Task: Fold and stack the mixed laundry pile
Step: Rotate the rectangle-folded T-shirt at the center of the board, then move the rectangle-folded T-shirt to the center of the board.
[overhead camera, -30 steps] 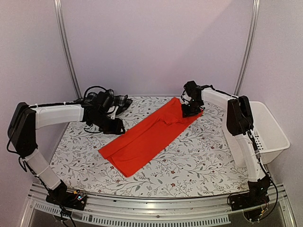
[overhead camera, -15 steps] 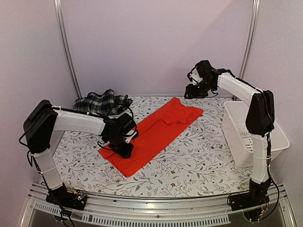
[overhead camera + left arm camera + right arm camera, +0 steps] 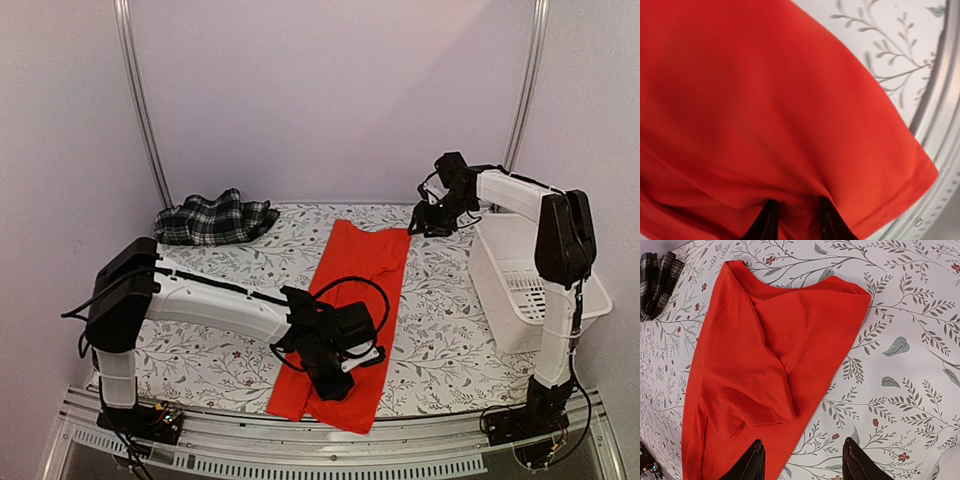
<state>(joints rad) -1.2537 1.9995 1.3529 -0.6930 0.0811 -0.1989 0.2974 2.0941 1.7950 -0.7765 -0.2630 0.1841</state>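
Observation:
The red shirt lies in a long strip from the back middle of the table to the near edge. My left gripper is on its near end, fingers closed into bunched red cloth; the shirt's hem lies by the table's edge. My right gripper hovers open and empty above the shirt's far right corner; in its wrist view the gripper looks down on the shirt and a folded-in sleeve. The plaid garment lies crumpled at the back left and also shows in the right wrist view.
A white plastic basket stands at the right edge of the table beside the right arm. The floral table cover spans the surface. A metal rail runs along the near edge right by the left gripper.
My left gripper moved toward the near edge with the red shirt's lower end, swinging the shirt from diagonal to front-to-back. My right gripper let go earlier and shifted slightly right and higher.

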